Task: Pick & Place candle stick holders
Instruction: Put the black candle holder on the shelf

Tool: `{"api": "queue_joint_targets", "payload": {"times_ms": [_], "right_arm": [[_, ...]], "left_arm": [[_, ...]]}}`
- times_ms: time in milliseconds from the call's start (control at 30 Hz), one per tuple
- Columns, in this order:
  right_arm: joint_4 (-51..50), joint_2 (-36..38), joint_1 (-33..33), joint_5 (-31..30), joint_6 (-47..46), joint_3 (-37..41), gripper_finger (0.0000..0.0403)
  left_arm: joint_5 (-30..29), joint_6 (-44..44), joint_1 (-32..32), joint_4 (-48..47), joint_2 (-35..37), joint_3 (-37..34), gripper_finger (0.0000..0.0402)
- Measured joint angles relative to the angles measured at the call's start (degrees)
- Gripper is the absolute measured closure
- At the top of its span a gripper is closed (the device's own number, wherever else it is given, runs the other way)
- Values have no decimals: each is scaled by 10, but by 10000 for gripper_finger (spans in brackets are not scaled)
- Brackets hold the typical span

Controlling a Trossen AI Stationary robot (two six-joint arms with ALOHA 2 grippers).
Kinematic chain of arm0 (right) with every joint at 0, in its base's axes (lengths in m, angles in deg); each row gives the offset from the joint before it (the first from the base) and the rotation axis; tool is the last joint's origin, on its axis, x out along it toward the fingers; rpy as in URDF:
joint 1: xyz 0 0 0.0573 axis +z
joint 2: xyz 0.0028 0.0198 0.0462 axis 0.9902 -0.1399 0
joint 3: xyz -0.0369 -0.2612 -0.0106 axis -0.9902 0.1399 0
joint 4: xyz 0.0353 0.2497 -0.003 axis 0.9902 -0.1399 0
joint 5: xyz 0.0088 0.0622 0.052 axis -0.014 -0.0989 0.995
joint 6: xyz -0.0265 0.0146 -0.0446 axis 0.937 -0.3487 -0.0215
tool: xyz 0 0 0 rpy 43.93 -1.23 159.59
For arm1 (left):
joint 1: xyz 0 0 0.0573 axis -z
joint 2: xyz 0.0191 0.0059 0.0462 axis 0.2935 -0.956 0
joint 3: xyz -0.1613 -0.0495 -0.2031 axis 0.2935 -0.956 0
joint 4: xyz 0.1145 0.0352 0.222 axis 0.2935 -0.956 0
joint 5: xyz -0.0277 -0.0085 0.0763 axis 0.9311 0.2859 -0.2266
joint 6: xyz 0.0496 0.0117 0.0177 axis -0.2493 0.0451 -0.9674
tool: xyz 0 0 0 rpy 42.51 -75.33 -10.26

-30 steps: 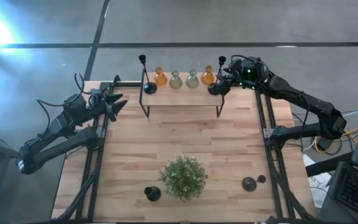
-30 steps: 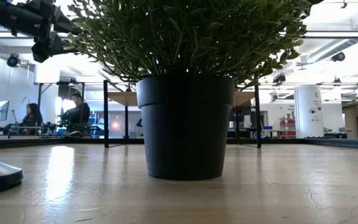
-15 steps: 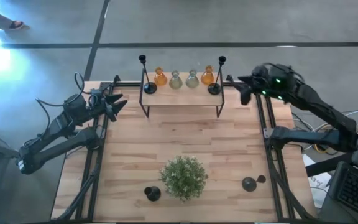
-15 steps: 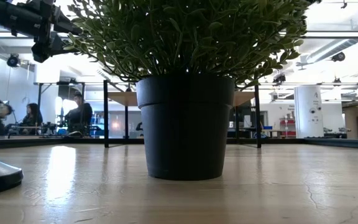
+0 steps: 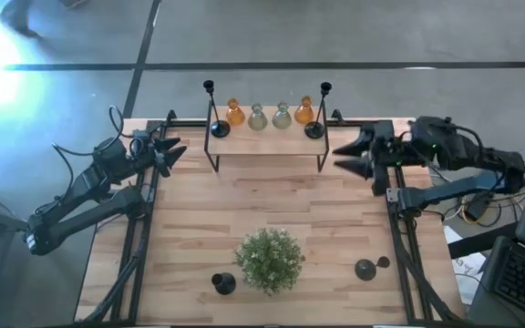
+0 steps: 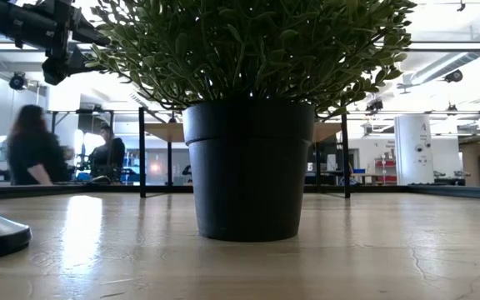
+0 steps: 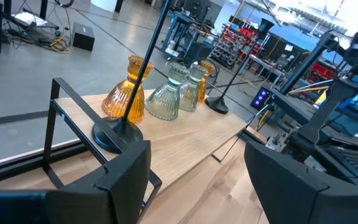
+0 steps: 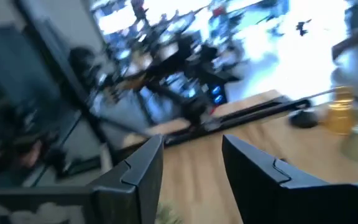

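Two black candle stick holders stand on their round bases on the raised shelf (image 5: 267,146) at the far side, one at its left end (image 5: 219,128) and one at its right end (image 5: 314,129). Two more stand on the table near the front, one (image 5: 223,283) left of the plant and one (image 5: 365,270) to the right. My right gripper (image 5: 340,157) is open and empty, just right of the shelf. My left gripper (image 5: 176,155) is open and empty, left of the shelf. The left holder (image 7: 117,133) shows close in the left wrist view.
Two orange vases (image 5: 235,114) and two grey-green vases (image 5: 258,117) stand in a row on the shelf between the holders. A potted plant (image 5: 269,260) stands near the front middle. Black frame rails (image 5: 395,228) run along both table sides. A person (image 6: 30,156) moves in the room behind.
My right gripper has drawn away from the right holder on the shelf, toward the table's right edge and then the near side, turning until its fingers point toward the left. That holder stays upright on the shelf. A person has walked into the room behind.
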Motion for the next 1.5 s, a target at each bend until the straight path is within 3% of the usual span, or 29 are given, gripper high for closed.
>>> {"api": "queue_joint_targets", "payload": {"times_ms": [167, 300, 433, 633, 867, 1033, 1500], "right_arm": [[-180, -80, 62, -41, -27, -89, 265], [-372, -148, 109, -64, -97, -147, 283], [-487, -182, 167, -65, -181, -171, 302], [-510, -171, 275, -67, -366, -170, 320], [-545, -154, 441, -131, -617, -170, 332], [-606, -167, 532, -136, -782, -169, 335], [-607, -259, 690, -102, -1056, -180, 339]], "left_arm": [[0, 0, 0, 0, 0, 0, 138], [0, 0, 0, 0, 0, 0, 138], [0, 0, 0, 0, 0, 0, 138], [0, 1, 0, 0, 0, 0, 138], [2, -1, 0, 0, 0, 0, 138], [2, -3, 0, 0, 0, 0, 138], [2, -17, 0, -1, 0, 0, 138]]}}
